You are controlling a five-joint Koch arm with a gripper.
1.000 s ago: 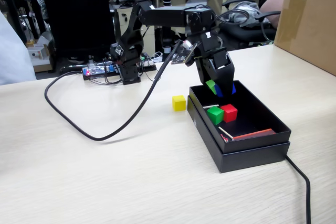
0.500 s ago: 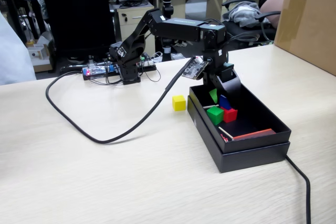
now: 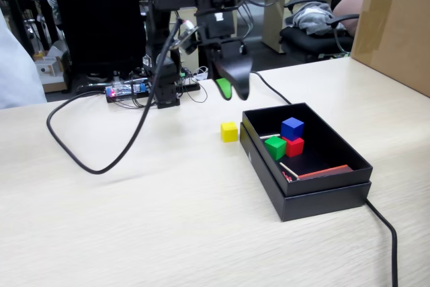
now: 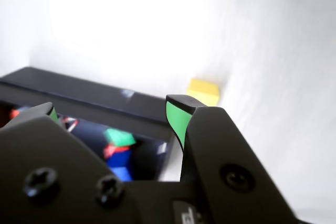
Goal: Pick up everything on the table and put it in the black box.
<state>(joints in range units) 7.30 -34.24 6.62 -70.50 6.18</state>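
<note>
The black box (image 3: 316, 196) lies on the table (image 3: 168, 220) at the right of the fixed view. Inside it a green cube (image 3: 275, 147) sits beside a red cube (image 3: 295, 147), and a blue cube (image 3: 292, 128) rests on top of the red one. A yellow cube (image 3: 229, 132) stands on the table just left of the box. My gripper (image 3: 232, 93) hangs open and empty in the air, above and behind the yellow cube. The wrist view shows the wide-open gripper (image 4: 114, 109), the box (image 4: 79, 95) with the green cube (image 4: 119, 138) and blue cube (image 4: 119, 163), and the yellow cube (image 4: 205, 91) outside it.
A thick black cable (image 3: 87, 162) loops over the table's left half from the arm's base (image 3: 164, 89). Another cable (image 3: 384, 230) trails off the box's near right corner. A brown carton (image 3: 393, 25) stands at the back right. A red-edged strip (image 3: 322, 171) lies in the box.
The gripper let go of the blue cube, which now rests on the red one. The arm rose out of the box and swung left and back.
</note>
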